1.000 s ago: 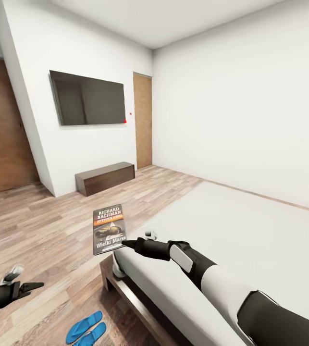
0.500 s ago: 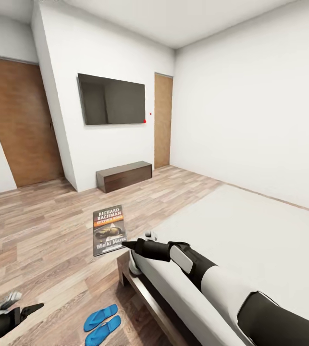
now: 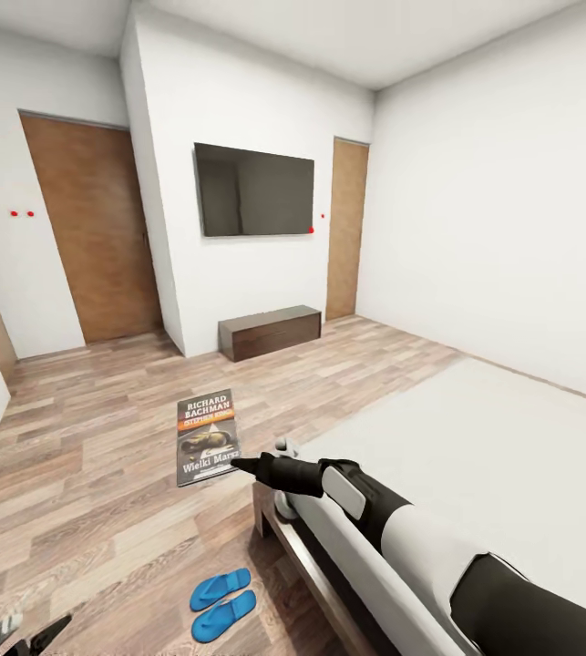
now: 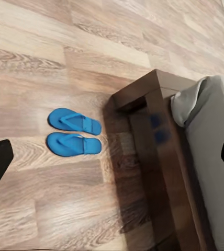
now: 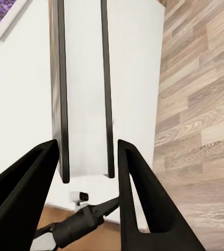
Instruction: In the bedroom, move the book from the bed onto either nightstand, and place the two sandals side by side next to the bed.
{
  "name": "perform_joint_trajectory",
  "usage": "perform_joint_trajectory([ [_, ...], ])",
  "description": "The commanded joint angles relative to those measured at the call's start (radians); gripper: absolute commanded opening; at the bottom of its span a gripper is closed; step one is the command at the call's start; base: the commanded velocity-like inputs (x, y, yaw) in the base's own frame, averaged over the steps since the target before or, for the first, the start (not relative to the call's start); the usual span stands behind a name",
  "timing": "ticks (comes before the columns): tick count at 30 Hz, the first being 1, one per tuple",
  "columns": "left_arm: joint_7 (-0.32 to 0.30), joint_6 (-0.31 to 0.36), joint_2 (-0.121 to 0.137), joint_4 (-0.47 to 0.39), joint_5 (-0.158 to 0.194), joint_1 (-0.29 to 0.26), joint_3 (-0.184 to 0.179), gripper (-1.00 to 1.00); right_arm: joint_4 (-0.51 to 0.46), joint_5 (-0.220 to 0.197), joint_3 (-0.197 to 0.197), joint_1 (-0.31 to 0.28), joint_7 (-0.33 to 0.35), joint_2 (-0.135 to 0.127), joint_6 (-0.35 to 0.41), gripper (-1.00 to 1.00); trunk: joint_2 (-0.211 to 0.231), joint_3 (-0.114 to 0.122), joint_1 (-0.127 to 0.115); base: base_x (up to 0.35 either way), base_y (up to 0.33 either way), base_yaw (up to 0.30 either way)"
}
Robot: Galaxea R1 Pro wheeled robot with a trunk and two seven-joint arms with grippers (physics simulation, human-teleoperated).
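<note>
Carrying the book [image 3: 207, 437] clear of the bed [image 3: 475, 437], the right gripper [image 3: 242, 463] pinches its lower edge above the floor; next, seemingly, finding a nightstand. The sandals [image 3: 223, 601] lie paired beside the bed. Left gripper [image 4: 112, 157] spread. Cover: "RICHARD BACHMAN", "Wielki Marsz".

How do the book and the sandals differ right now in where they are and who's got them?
The book is held up in the air by the right gripper, cover facing the head camera; the sandals lie flat on the wood floor, untouched. The book is dark with an orange band; the sandals are bright blue. Both sit near the bed's corner.
</note>
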Motion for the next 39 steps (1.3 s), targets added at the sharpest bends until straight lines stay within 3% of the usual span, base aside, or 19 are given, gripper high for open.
perform_joint_trajectory([
  [1, 0.004, -0.002, -0.006, 0.001, 0.022, 0.01, 0.002, 1.0, 0.001, -0.013, 0.001, -0.001, 0.002, 0.0, 0.006, -1.0, -0.001, -0.001, 0.0, 0.0, 0.0, 0.261],
  [5, 0.05, -0.012, -0.028, 0.0, 0.107, 0.048, 0.003, 1.0, 0.001, -0.012, 0.002, -0.001, 0.002, 0.0, 0.006, -1.0, -0.001, -0.001, 0.0, 0.0, 0.0, 0.261],
  [6, 0.083, -0.024, -0.041, 0.0, 0.146, 0.059, 0.003, 1.0, 0.001, -0.012, 0.001, -0.001, 0.002, 0.0, 0.006, -1.0, -0.001, -0.001, 0.0, 0.0, 0.0, 0.261],
  [12, 0.196, -0.067, -0.086, 0.0, 0.211, 0.076, 0.003, 1.0, 0.001, -0.013, 0.001, -0.001, 0.002, 0.0, 0.006, -1.0, -0.001, -0.001, 0.0, 0.0, 0.0, 0.261],
  [18, 0.288, -0.077, -0.116, 0.0, 0.224, 0.079, 0.003, 1.0, 0.002, -0.013, 0.001, -0.001, 0.002, 0.0, 0.006, -1.0, -0.001, -0.001, 0.0, 0.0, 0.0, 0.261],
  [23, 0.404, -0.082, -0.153, -0.002, 0.231, 0.08, 0.003, 1.0, 0.002, -0.014, 0.001, -0.001, 0.002, 0.0, 0.006, -1.0, -0.001, -0.001, 0.0, 0.0, 0.0, 0.261],
  [31, 0.456, -0.084, -0.195, -0.003, 0.231, 0.081, 0.002, 1.0, 0.002, -0.014, 0.001, -0.001, 0.002, 0.0, 0.006, -1.0, -0.001, -0.001, 0.0, 0.0, 0.0, 0.261],
  [36, 0.491, -0.084, -0.234, -0.003, 0.228, 0.081, 0.002, 1.0, 0.002, -0.014, 0.001, -0.001, 0.002, 0.0, 0.006, -1.0, -0.001, -0.001, 0.0, 0.0, 0.0, 0.261],
  [39, 0.546, -0.084, -0.262, -0.002, 0.231, 0.081, 0.002, 1.0, 0.002, -0.014, 0.001, -0.001, 0.002, 0.0, 0.006, -1.0, -0.001, -0.001, 0.0, 0.0, 0.0, 0.261],
])
